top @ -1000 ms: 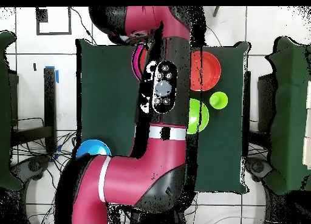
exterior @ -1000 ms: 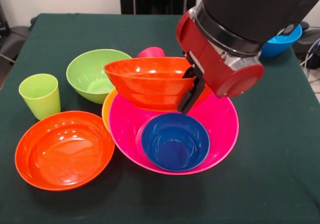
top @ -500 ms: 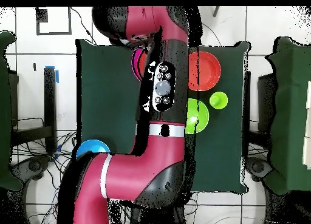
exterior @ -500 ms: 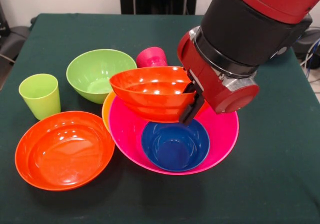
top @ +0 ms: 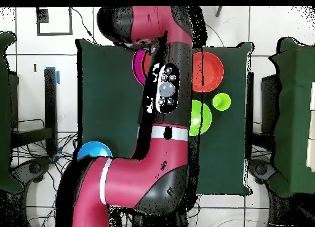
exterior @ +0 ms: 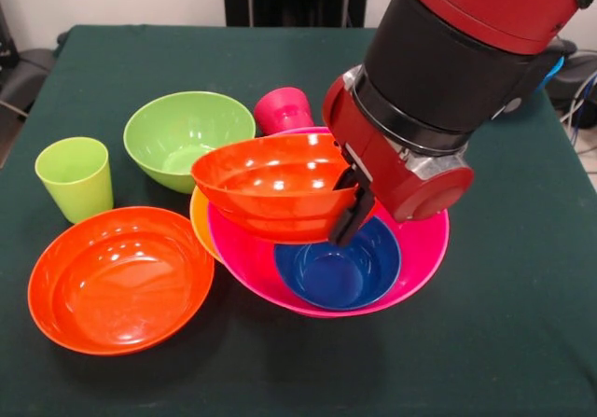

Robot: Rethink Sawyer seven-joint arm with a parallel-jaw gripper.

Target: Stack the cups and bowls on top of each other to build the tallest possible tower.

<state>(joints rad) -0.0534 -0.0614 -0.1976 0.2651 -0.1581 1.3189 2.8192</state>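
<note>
We see the big pink bowl [exterior: 424,249] sitting on the green tabletop [exterior: 522,342] with the small dark blue bowl [exterior: 338,266] resting inside it, toward its near side. A yellow-orange rim [exterior: 198,219] peeks out from under the pink bowl's left edge; we cannot tell whether it is a cup or a bowl. The gripper [exterior: 353,214] is clamped on the right rim of a red-orange bowl [exterior: 266,184], holding it tilted above the pink bowl's far-left part, just overlapping the blue bowl's rim. Behind it stands the red-pink cup [exterior: 283,109], and beside that the green bowl [exterior: 182,137], empty. The lime green cup [exterior: 75,178] stands alone at the left, and a second red-orange bowl [exterior: 119,277], also empty, lies in front of it, just beside the pink bowl.

Compared with a second ago, the held bowl has come lower, the red-pink cup shows more fully behind it, and the pink bowl with its blue one has slid slightly right.

In the overhead view the arm [top: 163,101] covers most of the cluster; the light blue bowl [top: 93,151] sits at the tabletop's corner, well apart from the rest. Open tabletop lies along the near edge and the right side in the front view.
</note>
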